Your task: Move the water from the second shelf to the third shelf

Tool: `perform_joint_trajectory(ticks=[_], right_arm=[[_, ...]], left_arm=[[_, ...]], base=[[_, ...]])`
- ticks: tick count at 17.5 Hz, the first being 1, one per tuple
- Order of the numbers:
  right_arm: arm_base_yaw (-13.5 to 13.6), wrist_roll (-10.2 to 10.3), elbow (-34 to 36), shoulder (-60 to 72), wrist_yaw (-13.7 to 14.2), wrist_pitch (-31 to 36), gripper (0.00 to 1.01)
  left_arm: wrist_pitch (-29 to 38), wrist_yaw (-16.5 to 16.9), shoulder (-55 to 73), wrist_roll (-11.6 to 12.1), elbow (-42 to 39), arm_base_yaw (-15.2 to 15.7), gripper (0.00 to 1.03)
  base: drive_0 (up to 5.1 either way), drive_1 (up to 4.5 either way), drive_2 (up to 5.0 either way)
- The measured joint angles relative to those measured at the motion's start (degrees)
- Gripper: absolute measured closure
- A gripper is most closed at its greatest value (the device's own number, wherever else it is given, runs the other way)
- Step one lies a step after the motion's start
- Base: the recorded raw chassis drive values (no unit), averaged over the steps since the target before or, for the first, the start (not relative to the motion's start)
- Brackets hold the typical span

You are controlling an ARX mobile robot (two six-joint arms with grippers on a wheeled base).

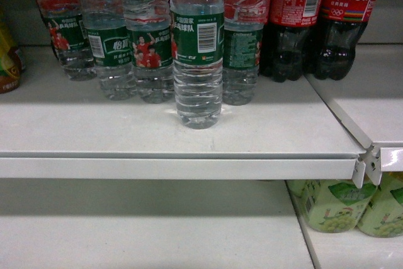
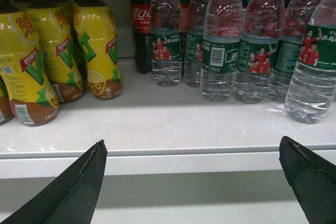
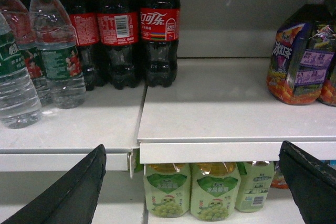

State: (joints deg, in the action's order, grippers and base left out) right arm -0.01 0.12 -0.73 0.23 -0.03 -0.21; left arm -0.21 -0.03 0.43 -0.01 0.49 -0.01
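Water bottle (image 1: 198, 45) stands upright, center frame, front of its row on the white shelf (image 1: 126, 133), neighbors just behind. Left end effector (image 2: 194, 182) and right end effector (image 3: 191, 182) both spread wide, empty, low in wrist views. Risk: careless approach knocks adjacent bottles (image 1: 148, 36) over.

water bottle (image 1: 198, 48) cap cropped by top edge, rear bottles overlapped

White shelf (image 1: 126, 137) with water (image 1: 198, 48), cola bottles (image 1: 318, 17)
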Motion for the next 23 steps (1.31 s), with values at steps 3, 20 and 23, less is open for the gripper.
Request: perform_joint_trajectory(ticks=[3, 20, 23], right_arm=[[0.00, 0.00, 0.00, 0.00, 0.00, 0.00, 0.03], [0.00, 0.00, 0.00, 0.00, 0.00, 0.00, 0.03], [-0.07, 4.90, 0.04, -0.07, -1.42, 3.28, 0.03]], left_arm=[[0.02, 0.00, 0.00, 0.00, 0.00, 0.00, 0.05], [0.00, 0.00, 0.00, 0.00, 0.00, 0.00, 0.05], [0.02, 0.00, 0.00, 0.00, 0.00, 0.00, 0.05]], base=[[0.0, 0.00, 0.0], [0.0, 0.00, 0.0], [0.0, 0.00, 0.0]])
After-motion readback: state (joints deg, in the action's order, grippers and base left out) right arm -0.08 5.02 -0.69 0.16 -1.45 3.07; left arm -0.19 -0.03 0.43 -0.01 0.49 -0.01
